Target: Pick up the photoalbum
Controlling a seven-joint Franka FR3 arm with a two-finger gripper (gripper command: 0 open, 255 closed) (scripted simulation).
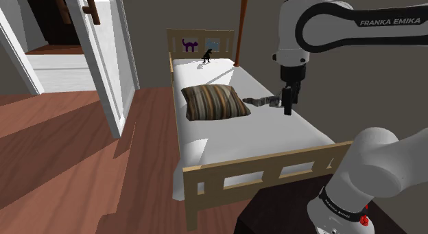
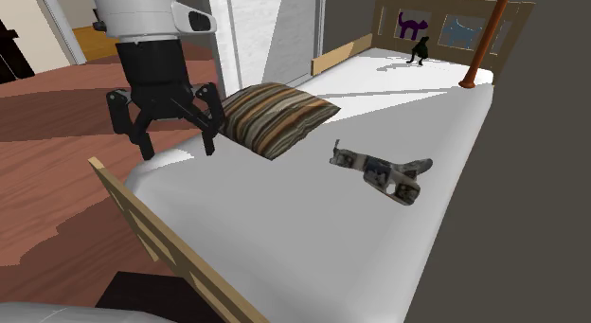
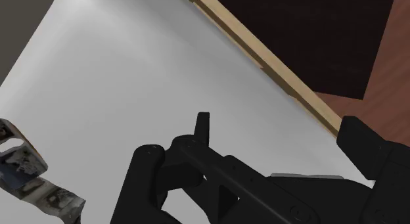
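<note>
White bed [image 2: 284, 226] bears photoalbum [image 2: 384, 171]; end effector [image 2: 178, 149] hovers, fingers [image 2: 208, 136] spread.

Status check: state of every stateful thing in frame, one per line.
gripper: open, empty, over the bed.
photoalbum: splayed open on the bed, not held.
striped pillow: lying flat on the bed.
black dinosaur figure: upright on the bed.
white door: open.

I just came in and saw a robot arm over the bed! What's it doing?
The white robot arm is meant to pick up the photo album, which lies on the white bed near a striped pillow. Its black tool hangs open above the bed, holding nothing. The album sits off to one side of it, not touched yet.
</note>
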